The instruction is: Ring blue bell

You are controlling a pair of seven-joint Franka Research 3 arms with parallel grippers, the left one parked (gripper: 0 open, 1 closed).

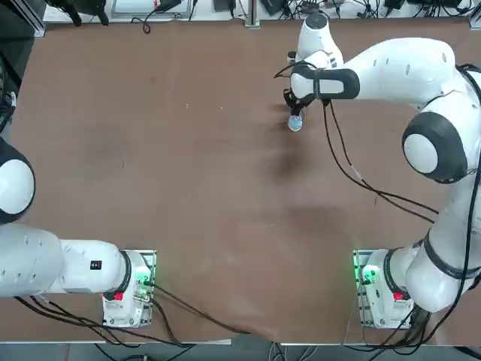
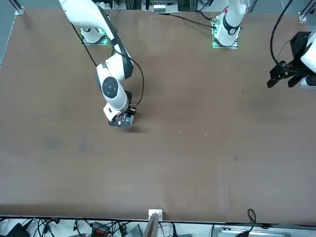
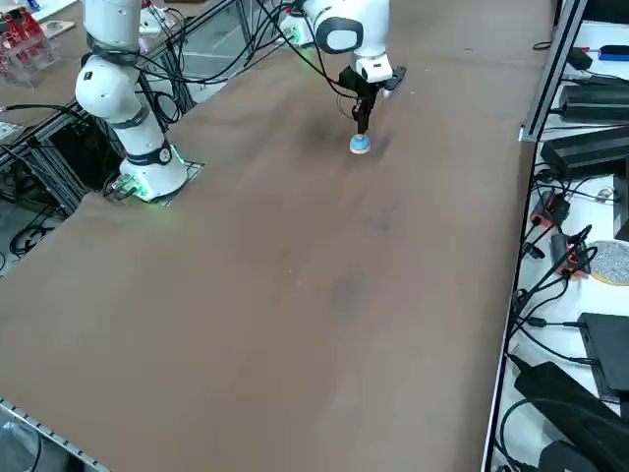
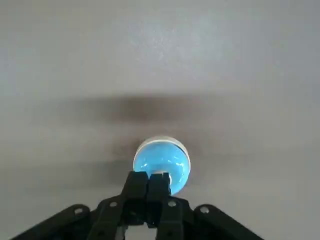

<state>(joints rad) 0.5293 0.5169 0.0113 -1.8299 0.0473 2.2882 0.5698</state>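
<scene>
The right gripper (image 4: pixel 148 176) has its jaws pressed together, right at the bell (image 4: pixel 162 162); in the top view the bell sits right of centre in the upper part of the frame, on the brown table (image 1: pixel 188 188); no writing is readable.

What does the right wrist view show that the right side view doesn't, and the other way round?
Only the right wrist view shows the bell's pale rim clearly around its dome.
Only the right side view shows the right arm's base and the cables.
Both show the blue bell and the right gripper, shut, right by it.
</scene>
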